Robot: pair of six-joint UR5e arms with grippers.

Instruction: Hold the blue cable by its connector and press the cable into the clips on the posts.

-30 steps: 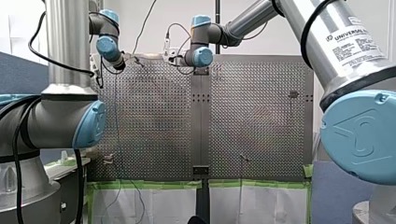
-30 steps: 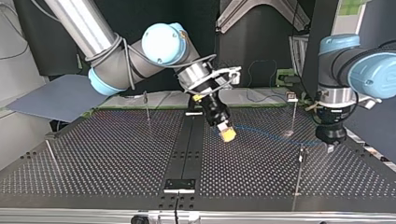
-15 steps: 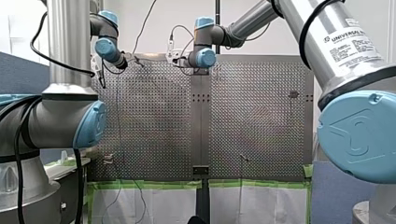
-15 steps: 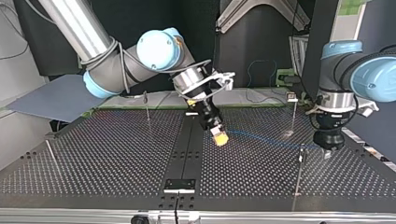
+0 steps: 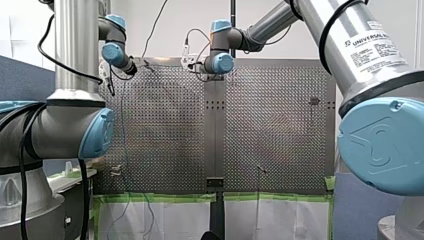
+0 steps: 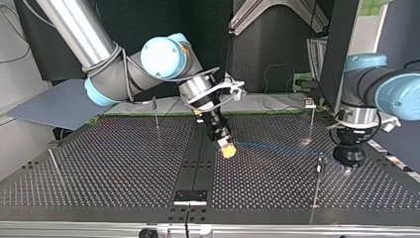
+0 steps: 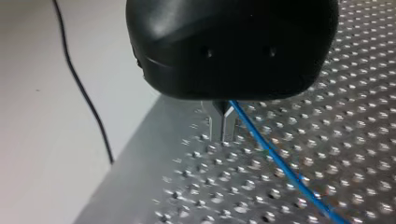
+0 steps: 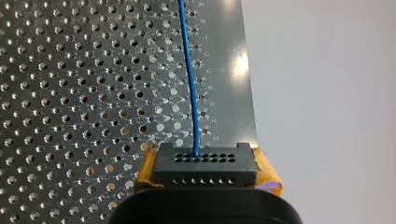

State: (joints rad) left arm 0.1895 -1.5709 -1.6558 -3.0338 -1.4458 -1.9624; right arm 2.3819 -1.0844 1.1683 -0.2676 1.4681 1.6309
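Observation:
In the right wrist view a black connector [image 8: 205, 169] sits between yellow pads [image 8: 145, 175] of my right gripper [image 8: 208, 161], which is shut on it. The blue cable [image 8: 189, 74] leaves the connector and runs ahead over the perforated plate. In the top view my right gripper [image 6: 228, 149] hangs just above the table's middle strip, and the blue cable [image 6: 277, 148] stretches to that view's right as far as my left gripper [image 6: 348, 168]. In the left wrist view my left gripper [image 7: 223, 133] has its metal fingers shut on the blue cable [image 7: 280, 163] close to the plate.
Thin posts stand on the perforated table [image 6: 124, 168]: one [image 6: 317, 186] just beside my left gripper, one with a clip [image 6: 309, 103] behind it, two more [image 6: 156, 113] [image 6: 55, 167] at the top view's left. A black wire [image 7: 88, 102] lies off the plate's edge.
My right gripper has carried the connector toward the top view's left and slightly nearer the camera, drawing the cable along. My left gripper has shifted a little lower in the top view, nearer the post.

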